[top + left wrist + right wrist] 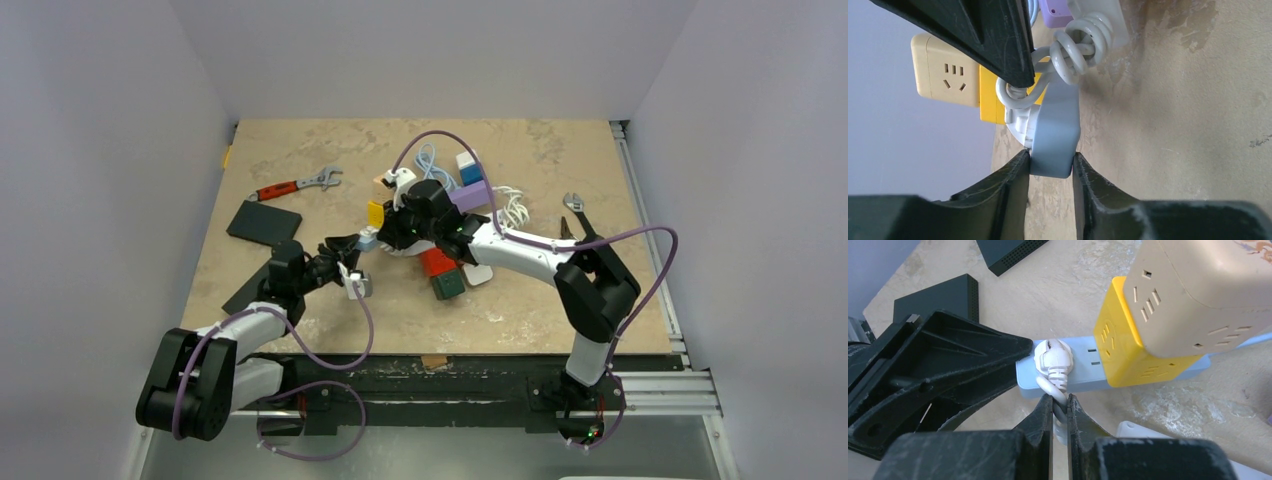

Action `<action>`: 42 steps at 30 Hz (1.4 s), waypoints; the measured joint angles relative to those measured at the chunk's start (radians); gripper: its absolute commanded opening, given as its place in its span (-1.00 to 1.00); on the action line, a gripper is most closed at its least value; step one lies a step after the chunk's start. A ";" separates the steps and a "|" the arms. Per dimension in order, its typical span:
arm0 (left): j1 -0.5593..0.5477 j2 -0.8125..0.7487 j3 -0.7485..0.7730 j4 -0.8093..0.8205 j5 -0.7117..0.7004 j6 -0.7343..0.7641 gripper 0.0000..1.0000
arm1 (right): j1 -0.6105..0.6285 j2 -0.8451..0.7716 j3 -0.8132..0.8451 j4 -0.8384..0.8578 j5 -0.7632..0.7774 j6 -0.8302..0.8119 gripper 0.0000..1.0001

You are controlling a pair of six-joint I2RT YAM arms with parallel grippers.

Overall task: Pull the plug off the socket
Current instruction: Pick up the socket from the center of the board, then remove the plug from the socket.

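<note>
The socket is a light blue power strip [1083, 377] held up off the table by my left gripper. A white plug [1053, 357] sits in it near its left end. My right gripper [1060, 402] is shut on the white cord just below the plug's strain relief. In the left wrist view my left gripper [1050, 167] has both fingers pressed against the sides of the strip's end [1055, 135]. From above, both grippers meet at the strip [368, 240] in the middle of the table.
A yellow cube socket [1128, 350] and a beige one [1198, 295] sit on the strip. Red and green cubes [440, 272] and a coiled white cord [512, 208] crowd the centre. Black boxes [264, 222] and a red-handled wrench [295, 186] lie at left.
</note>
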 measured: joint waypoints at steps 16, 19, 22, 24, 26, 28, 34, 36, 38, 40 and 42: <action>-0.001 -0.035 -0.012 -0.044 0.002 0.097 -1.00 | -0.001 -0.012 -0.028 0.040 0.004 0.010 -1.00; -0.001 -0.040 -0.029 -0.047 0.021 0.193 -1.00 | -0.001 -0.026 -0.053 0.050 0.008 0.016 -1.00; -0.001 -0.049 -0.051 -0.053 0.037 0.277 -1.00 | 0.002 -0.035 -0.079 0.061 0.021 0.018 -1.00; -0.001 -0.055 -0.065 -0.055 0.048 0.322 -1.00 | 0.005 -0.043 -0.097 0.065 0.026 0.019 -1.00; -0.002 -0.060 -0.075 -0.061 0.056 0.359 -1.00 | 0.010 -0.053 -0.117 0.068 0.032 0.019 -1.00; -0.006 -0.063 -0.077 -0.067 0.060 0.378 -1.00 | 0.013 -0.063 -0.132 0.070 0.040 0.016 -0.85; -0.007 -0.068 -0.077 -0.104 0.044 0.393 -1.00 | 0.029 -0.063 -0.124 0.055 0.056 -0.028 -0.18; -0.006 -0.068 -0.078 -0.117 0.040 0.394 -1.00 | 0.040 -0.058 -0.100 0.050 0.072 -0.053 -0.14; -0.006 -0.070 -0.078 -0.120 0.039 0.394 -1.00 | 0.048 -0.047 -0.066 0.045 0.081 -0.077 -0.12; -0.006 -0.072 -0.078 -0.122 0.036 0.394 -1.00 | 0.055 -0.031 -0.031 0.043 0.085 -0.101 -0.11; -0.006 -0.075 -0.078 -0.126 0.033 0.394 -1.00 | 0.058 -0.016 -0.008 0.029 0.084 -0.121 -0.11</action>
